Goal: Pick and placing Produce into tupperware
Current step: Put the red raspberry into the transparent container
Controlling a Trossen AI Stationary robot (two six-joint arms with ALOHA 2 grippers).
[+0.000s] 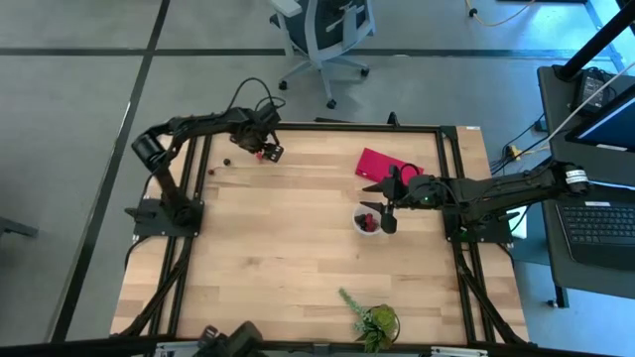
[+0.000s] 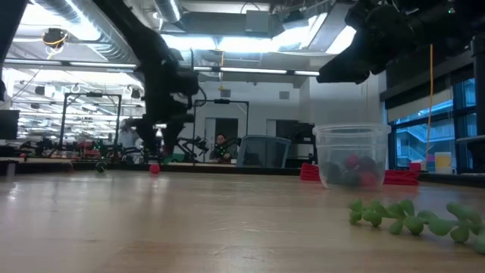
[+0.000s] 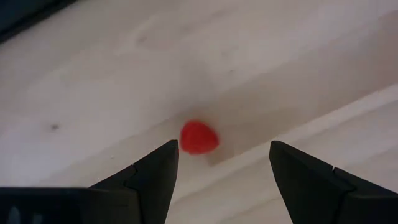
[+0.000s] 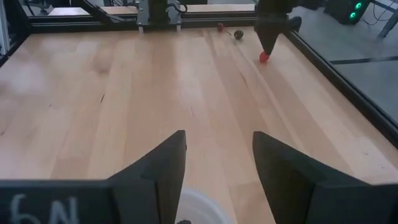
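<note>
A small bright red berry point(image 3: 199, 137) of the produce lies on the wood near the table's far left, directly below my left gripper point(image 3: 221, 155). That gripper point(image 1: 268, 151) points down, open, with its fingers on either side of the berry and clear of it. Two more berries point(image 4: 220, 26) point(image 4: 238, 34) lie farther toward the left edge. The tupperware point(image 1: 368, 220), a clear round cup with red and dark berries inside point(image 2: 352, 168), stands right of the table's middle. My right gripper point(image 4: 217, 149) hovers part open well above its rim point(image 4: 199, 208).
A flat red rectangular piece point(image 1: 387, 164) lies beyond the cup toward the far edge. A green leafy plant point(image 1: 372, 319) rests at the near edge point(image 2: 417, 216). Bare wood stretches between the two arms. A black frame borders the table.
</note>
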